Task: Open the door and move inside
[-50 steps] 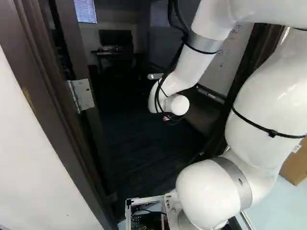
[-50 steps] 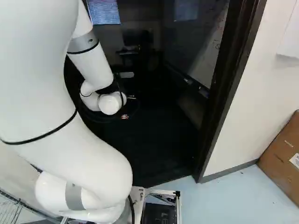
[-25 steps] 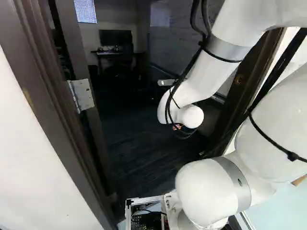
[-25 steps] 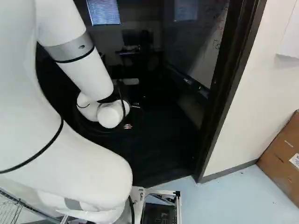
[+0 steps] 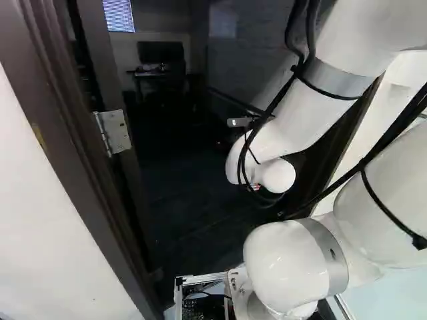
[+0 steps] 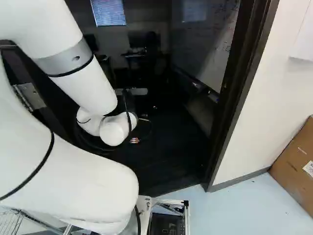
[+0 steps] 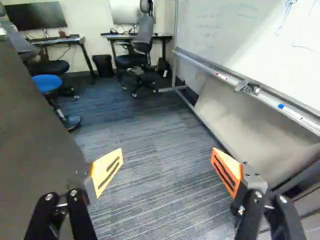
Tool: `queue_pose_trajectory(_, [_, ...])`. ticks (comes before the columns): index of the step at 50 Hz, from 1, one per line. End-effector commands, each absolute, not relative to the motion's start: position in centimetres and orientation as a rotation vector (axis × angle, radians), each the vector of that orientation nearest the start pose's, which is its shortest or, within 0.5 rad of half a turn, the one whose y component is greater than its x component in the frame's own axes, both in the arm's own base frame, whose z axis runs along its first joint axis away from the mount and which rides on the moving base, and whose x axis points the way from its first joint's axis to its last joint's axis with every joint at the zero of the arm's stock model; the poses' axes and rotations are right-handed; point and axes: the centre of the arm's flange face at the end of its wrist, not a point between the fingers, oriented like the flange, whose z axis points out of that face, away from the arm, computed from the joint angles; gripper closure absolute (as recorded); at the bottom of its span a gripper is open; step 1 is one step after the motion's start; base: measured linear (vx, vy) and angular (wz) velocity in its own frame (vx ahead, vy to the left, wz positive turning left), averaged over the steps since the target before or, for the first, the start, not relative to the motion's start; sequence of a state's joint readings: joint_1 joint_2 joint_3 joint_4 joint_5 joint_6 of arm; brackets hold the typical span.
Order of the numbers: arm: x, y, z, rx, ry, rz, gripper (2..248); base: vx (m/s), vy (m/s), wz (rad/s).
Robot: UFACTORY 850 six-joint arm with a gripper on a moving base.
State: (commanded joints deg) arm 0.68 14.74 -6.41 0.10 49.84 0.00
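Note:
The door (image 5: 100, 60) stands swung inward in the left base view, its metal hinge (image 5: 113, 132) exposed beside the dark frame (image 5: 63, 127). In the wrist view, a dark panel (image 7: 32, 120), which looks like the door's face, rises close beside one finger. The arm's white wrist (image 5: 277, 176) hangs in the doorway, and in the right base view it (image 6: 114, 131) is left of the opening's middle. Both base views hide the gripper's fingers. Seen from the wrist, the gripper (image 7: 166, 164) is open, with carpet (image 7: 150, 135) beyond and nothing between its orange pads.
The opposite door frame (image 6: 239, 88) stands right in the right base view, by a white wall (image 6: 264, 107) and a cardboard box (image 6: 296, 159). Inside are a whiteboard (image 7: 235, 30) with a tray, desks, an office chair (image 7: 142, 40) and a blue stool (image 7: 46, 83).
My wrist has shifted right and down in the left base view, and mostly down in the right one. The arm's lifted links have lowered, uncovering the hinge there. The base has not moved.

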Motion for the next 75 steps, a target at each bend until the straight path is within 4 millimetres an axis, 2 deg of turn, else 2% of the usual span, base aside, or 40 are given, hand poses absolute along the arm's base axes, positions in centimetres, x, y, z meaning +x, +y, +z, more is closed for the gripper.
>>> queue_pose_trajectory(18, [27.05,0.01,36.57,-2.558,0.000,-1.824,3,0.000,0.000,0.000])
queue_pose_trajectory(75, [27.03,0.00,36.56,-2.558,0.000,-1.824,3,0.016,-0.002,0.000])
